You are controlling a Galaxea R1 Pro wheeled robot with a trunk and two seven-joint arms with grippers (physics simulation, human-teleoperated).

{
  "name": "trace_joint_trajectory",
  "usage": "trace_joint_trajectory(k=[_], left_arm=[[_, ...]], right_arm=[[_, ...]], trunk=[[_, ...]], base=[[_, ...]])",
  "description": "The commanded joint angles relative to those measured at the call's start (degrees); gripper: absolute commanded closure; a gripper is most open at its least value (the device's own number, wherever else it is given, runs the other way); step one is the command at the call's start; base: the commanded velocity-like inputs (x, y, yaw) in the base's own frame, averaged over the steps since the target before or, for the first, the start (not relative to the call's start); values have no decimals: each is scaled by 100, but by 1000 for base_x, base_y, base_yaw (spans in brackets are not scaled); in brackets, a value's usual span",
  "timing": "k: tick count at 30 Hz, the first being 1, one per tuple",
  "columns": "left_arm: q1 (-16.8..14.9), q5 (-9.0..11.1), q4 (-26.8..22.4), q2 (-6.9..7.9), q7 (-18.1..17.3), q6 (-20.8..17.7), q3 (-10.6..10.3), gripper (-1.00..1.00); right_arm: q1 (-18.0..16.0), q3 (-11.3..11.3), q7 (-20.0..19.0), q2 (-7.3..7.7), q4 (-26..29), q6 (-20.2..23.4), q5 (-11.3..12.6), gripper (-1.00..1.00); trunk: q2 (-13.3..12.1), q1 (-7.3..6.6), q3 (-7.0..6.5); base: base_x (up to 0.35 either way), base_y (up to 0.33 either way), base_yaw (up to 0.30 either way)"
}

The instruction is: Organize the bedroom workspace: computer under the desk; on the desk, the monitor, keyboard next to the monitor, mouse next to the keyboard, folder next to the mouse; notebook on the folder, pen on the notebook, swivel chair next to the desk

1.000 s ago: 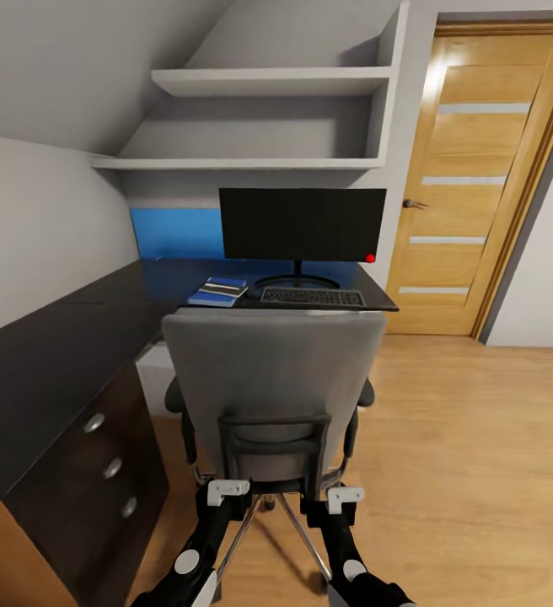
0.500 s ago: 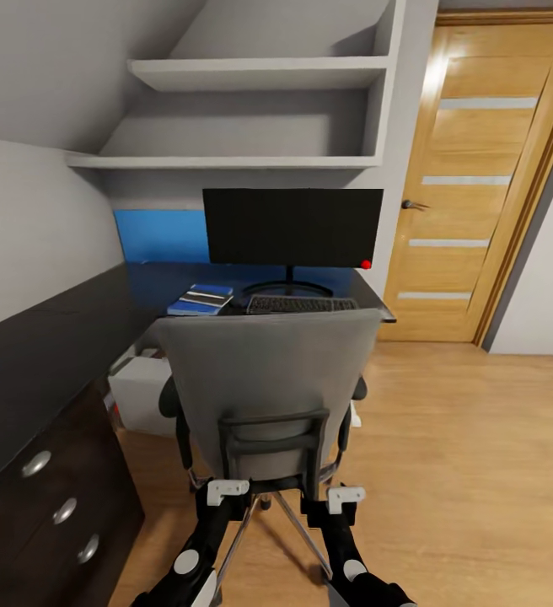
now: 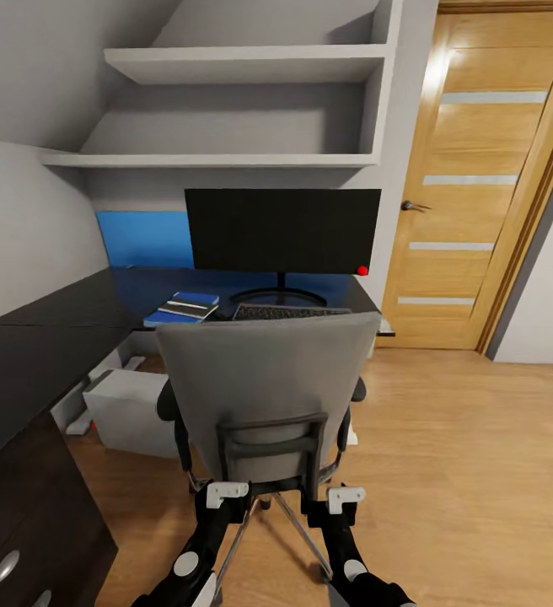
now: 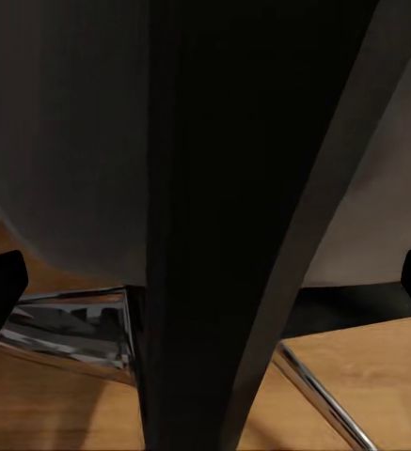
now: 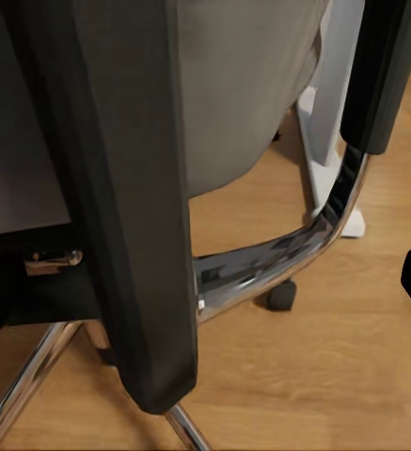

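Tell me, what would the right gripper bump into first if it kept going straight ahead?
Probably the chair: its black back frame sits right in front of the right gripper, very close.

A light wooden floor (image 3: 470,455) is seen throughout. At the far right, a wooden door (image 3: 479,177) with frosted horizontal strips and a dark handle is set. Two white wall shelves (image 3: 243,63) are mounted under a sloped grey ceiling, above a blue wall panel (image 3: 142,239).

The black worktop (image 3: 66,308) holds the monitor (image 3: 282,230) at its back edge. The keyboard (image 3: 289,312) lies in front of it. The folder (image 3: 160,319) lies beside the keyboard, with the notebook (image 3: 185,308) on top.
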State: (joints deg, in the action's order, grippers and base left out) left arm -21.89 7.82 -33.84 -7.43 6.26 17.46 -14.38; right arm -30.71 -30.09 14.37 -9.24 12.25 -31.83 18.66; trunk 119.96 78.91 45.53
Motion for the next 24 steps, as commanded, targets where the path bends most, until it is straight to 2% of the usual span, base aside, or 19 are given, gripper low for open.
trace_joint_trajectory(k=[1, 8, 20, 24], left_arm=[[-8, 27, -1, 5, 34, 20, -65, -100], [-8, 27, 3, 5, 34, 20, -65, -100], [-8, 27, 4, 5, 34, 20, -65, -100], [-8, 31, 5, 5, 34, 20, -65, -100]], right_arm=[[-5, -49, 31, 1, -3, -16, 41, -100], [-5, -49, 31, 1, -4, -16, 41, -100], [-5, -49, 31, 1, -4, -16, 38, -100], [-5, -49, 31, 1, -4, -16, 35, -100]], trunk=[[2, 2, 4], [2, 2, 4], [2, 2, 4], [2, 2, 4]], base=[[285, -61, 0], [245, -19, 0], [124, -1, 0], [244, 0, 0]])
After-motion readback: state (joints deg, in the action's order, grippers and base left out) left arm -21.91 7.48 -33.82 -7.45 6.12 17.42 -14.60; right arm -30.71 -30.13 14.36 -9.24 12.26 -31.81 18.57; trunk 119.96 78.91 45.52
